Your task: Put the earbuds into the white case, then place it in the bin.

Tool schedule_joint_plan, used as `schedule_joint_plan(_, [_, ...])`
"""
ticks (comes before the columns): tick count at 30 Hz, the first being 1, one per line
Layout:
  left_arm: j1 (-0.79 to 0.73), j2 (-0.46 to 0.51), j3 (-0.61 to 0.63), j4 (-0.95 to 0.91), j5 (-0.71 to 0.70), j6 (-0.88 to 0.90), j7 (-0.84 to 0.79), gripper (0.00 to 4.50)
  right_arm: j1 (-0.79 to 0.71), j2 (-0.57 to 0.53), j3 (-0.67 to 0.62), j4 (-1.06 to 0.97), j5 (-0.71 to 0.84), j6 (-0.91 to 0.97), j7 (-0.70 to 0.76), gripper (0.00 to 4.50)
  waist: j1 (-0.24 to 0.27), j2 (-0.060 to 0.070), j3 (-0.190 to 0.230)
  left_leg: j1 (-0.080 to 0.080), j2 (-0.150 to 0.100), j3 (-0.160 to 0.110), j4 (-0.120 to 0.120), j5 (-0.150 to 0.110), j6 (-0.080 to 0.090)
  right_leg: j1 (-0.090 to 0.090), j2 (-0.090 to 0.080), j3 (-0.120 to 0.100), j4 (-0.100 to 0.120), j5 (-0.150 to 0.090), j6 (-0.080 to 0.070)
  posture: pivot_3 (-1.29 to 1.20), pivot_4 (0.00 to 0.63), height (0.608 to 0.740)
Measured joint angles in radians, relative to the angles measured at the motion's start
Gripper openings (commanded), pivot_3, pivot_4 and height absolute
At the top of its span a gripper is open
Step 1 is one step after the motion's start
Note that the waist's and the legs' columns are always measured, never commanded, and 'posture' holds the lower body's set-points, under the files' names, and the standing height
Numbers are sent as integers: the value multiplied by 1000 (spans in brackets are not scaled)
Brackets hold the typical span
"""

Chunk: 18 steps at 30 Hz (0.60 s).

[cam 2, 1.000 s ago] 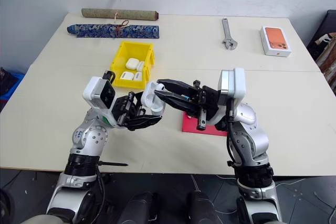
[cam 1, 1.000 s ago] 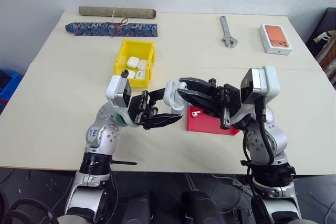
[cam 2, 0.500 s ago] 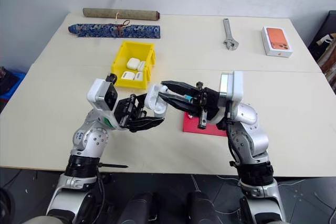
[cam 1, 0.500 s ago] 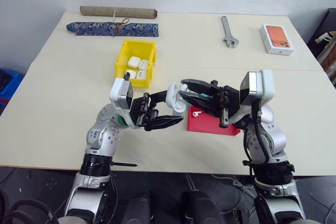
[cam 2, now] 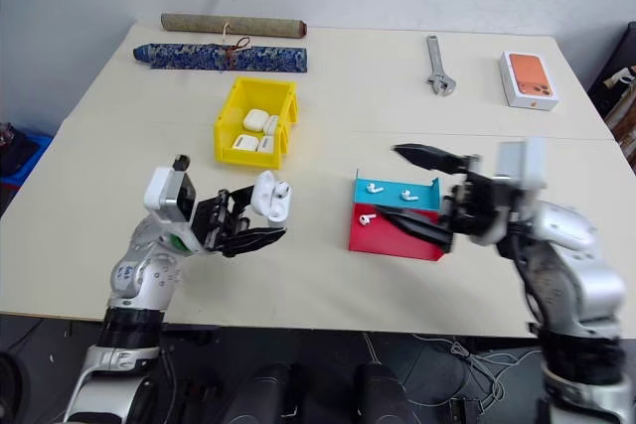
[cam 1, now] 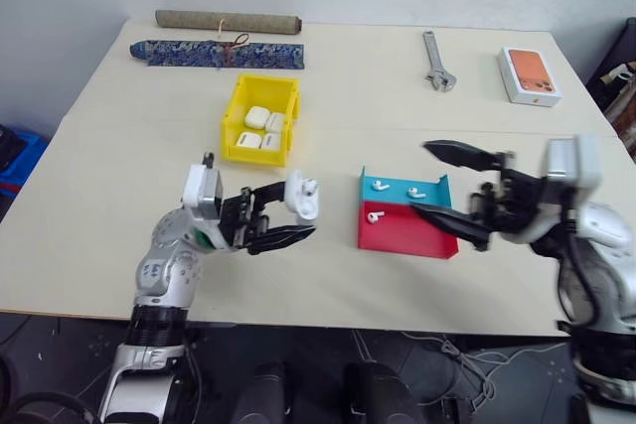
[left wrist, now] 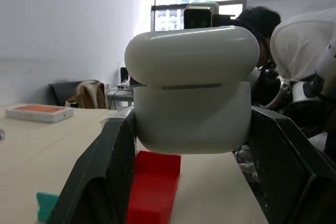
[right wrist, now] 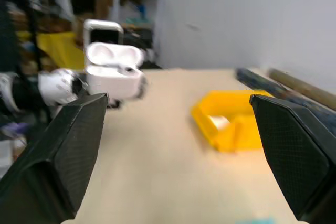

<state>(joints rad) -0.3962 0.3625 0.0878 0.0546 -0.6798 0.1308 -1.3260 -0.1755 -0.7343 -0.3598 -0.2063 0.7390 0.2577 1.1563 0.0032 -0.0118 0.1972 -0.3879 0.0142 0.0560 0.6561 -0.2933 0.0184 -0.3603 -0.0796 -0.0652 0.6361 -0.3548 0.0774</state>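
Left gripper (cam 1: 289, 222): pinches the open case (cam 1: 303, 197) above the table (cam 1: 119, 215), one bud seated.
Right gripper (cam 1: 449, 189): spread wide, empty, over the tray (cam 1: 402, 230).
Earbuds (cam 1: 374, 215): three on the tray.
Your move: pick one by its stem, approach slowly.
Bin (cam 1: 237, 116): farther back, holding four cases.
Far edge: wrench (cam 1: 436, 62), phone box (cam 1: 529, 74).

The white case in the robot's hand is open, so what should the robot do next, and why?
Probably bring the open right gripper down to one of the earbuds lying in the red-and-blue tray and pick it up. The left gripper holds the white case with its lid up, and the earbuds sit loose in the tray.
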Motion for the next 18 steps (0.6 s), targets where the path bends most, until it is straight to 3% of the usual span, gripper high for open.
schedule_joint_plan(6, [40, 39, 36, -4, -1, -1, 2, 2762, 176, -120, -134, 293, -198, -161, 16, 4464, -2, 1, 0, 1, 0, 1, -1, 0, 1, 2, 0, 0, -2, 0, 0, 0, 150, 740])
schedule_joint_plan(10, [42, 35, 36, -10, -1, -1, 15, 2762, 204, -192, -136, 446, -380, -249, -91, 4464, -12, 1, 0, 3, 0, 3, -1, 1, 0, 1, 0, 2, 0, 0, 0, 0, 150, 740])
schedule_joint_plan(14, [47, 31, 33, -21, -1, 1, 24, 2762, 161, -199, -101, 419, -404, -232, -112, 4464, -22, 1, 0, 5, 0, 4, -4, 2, -1, 1, 0, 3, 1, 0, 0, 0, 150, 740])
schedule_joint_plan(18, [45, 24, 21, -34, -2, 4, 26, 2762, 16, -239, 30, 294, -381, -101, -70, 4464, -31, 2, 1, 5, 0, 3, -4, 2, -2, 1, 0, 3, 2, 0, 0, 0, 150, 740])
